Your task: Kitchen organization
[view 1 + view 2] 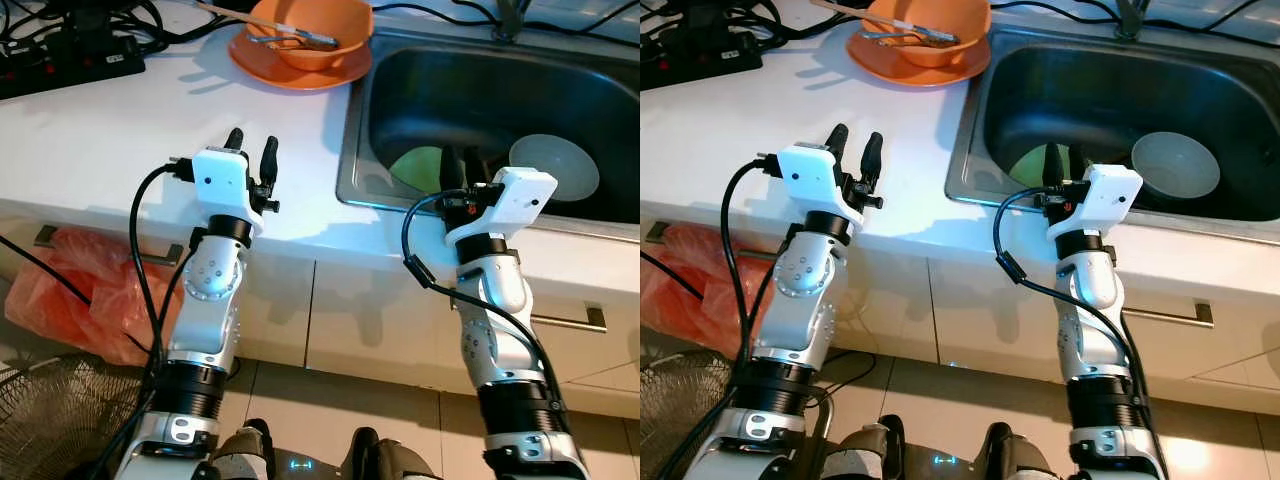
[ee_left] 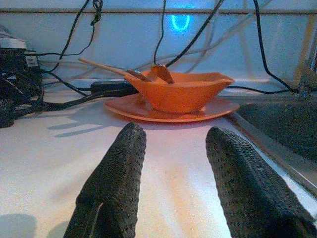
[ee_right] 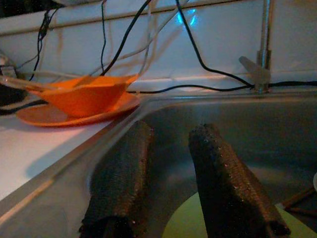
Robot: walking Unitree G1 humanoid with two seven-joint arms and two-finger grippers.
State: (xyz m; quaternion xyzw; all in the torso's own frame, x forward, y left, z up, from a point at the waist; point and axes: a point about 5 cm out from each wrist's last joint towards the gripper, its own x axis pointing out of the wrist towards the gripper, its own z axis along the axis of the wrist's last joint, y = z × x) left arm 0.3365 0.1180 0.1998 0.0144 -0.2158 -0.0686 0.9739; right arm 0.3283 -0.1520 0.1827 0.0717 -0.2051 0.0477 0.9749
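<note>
Left gripper point(image 1: 251, 148) over white counter point(image 1: 110, 130), fingers spread, empty. Right gripper point(image 3: 168, 163) over sink point(image 1: 560, 90) front edge, fingers parted, above green plate point(image 1: 415, 168). Orange bowl point(image 1: 310, 30) on orange plate point(image 1: 262, 62) beside sink.

White counter point(image 1: 90, 130), steel sink point(image 1: 480, 90), cabinets point(image 1: 350, 320), tiled floor point(image 1: 330, 400).

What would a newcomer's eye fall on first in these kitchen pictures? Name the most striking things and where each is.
The orange bowl, with utensils inside, sits on an orange plate at the back of the white counter, beside the steel sink. In the sink lie a green plate and a pale bowl. The left tool hovers open over the counter; the right tool reaches over the sink's front rim.
</note>
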